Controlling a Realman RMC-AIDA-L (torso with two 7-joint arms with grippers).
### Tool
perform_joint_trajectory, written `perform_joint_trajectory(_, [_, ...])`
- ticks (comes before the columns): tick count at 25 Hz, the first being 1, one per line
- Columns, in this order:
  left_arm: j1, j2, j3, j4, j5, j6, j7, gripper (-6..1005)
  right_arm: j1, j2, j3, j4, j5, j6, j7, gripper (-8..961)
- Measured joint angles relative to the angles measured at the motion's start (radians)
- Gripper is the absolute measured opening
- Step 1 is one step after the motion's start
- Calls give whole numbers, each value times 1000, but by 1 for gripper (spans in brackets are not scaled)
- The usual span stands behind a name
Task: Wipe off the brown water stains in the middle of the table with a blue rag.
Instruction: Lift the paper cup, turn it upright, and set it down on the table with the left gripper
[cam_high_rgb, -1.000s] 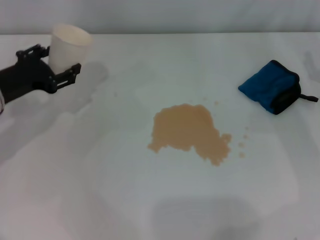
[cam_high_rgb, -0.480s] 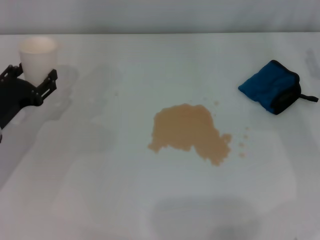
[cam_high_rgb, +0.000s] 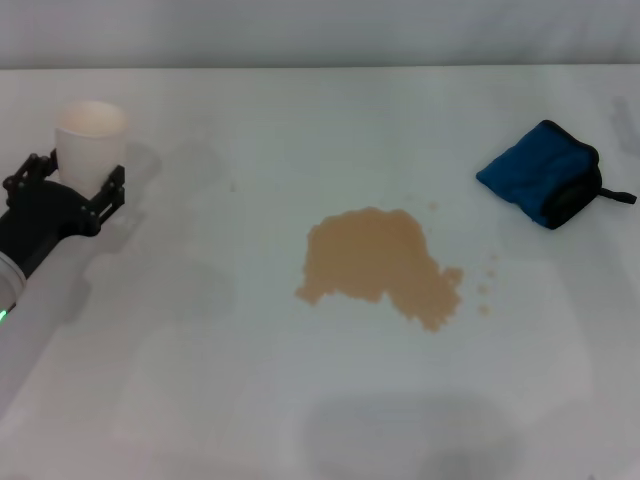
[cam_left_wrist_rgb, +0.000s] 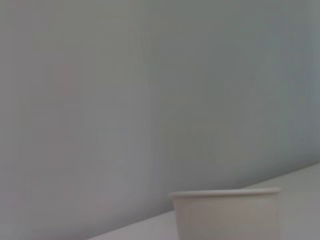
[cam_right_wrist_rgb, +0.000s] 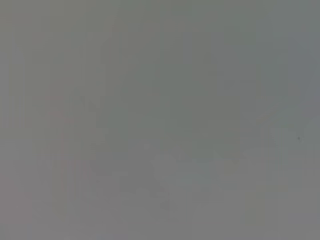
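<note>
The brown water stains (cam_high_rgb: 378, 262) form a tan blotch in the middle of the white table (cam_high_rgb: 300, 400), with a few droplets to its right. The blue rag (cam_high_rgb: 540, 172), folded, with black edging and a loop, lies at the far right, apart from the stain. My left gripper (cam_high_rgb: 74, 176) is at the far left, shut on an upright white paper cup (cam_high_rgb: 90, 135) that stands at table level. The cup's rim also shows in the left wrist view (cam_left_wrist_rgb: 227, 212). My right gripper is out of view.
A pale wall (cam_high_rgb: 320, 30) runs behind the table's far edge. The right wrist view shows only a blank grey surface.
My left gripper has moved the cup a little at the far left, turned it from tilted to upright, and lowered it. The stain and rag have not moved.
</note>
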Motion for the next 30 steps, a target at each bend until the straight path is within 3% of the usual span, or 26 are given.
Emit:
perform_joint_trajectory(10, [-45, -2, 1, -64, -9, -67, 34, 739, 0, 3, -2, 1, 0, 0, 1, 705])
perform_joint_trajectory(30, [-44, -6, 0, -90, -11, -68, 32, 745, 2, 6, -6, 5, 0, 0, 1, 704])
